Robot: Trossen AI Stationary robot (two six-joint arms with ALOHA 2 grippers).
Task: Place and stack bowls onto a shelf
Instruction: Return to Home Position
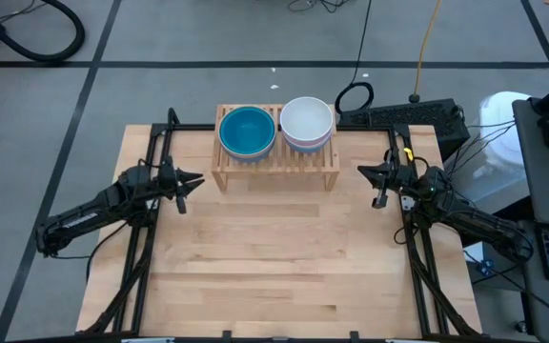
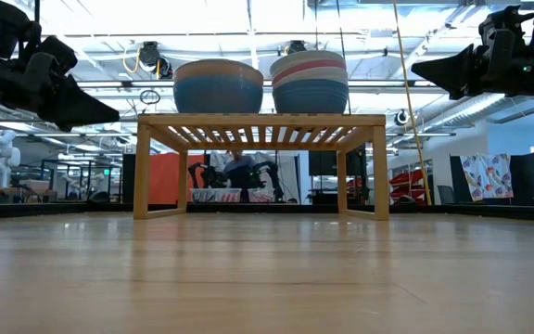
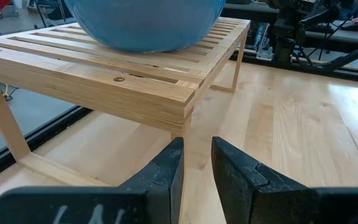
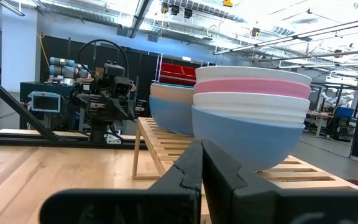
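Two stacks of bowls stand by their bases on the slatted top of the shelf (image 1: 276, 168) at the table's far edge. The left stack (image 1: 247, 131) has a teal-blue bowl on top; the right stack (image 1: 307, 122) has a white one, with pink, white and light blue bowls below (image 4: 250, 118). My left gripper (image 3: 196, 155) hovers left of the shelf, pointing at its near left corner, fingers a narrow gap apart and holding nothing. My right gripper (image 4: 201, 155) hovers right of the shelf, shut and holding nothing.
Bare wooden tabletop (image 1: 284, 257) lies in front of the shelf, between the arms. Black frame rails (image 1: 141, 248) run along the table's left and right sides. A keyboard (image 1: 417, 116) and cables lie past the far right corner.
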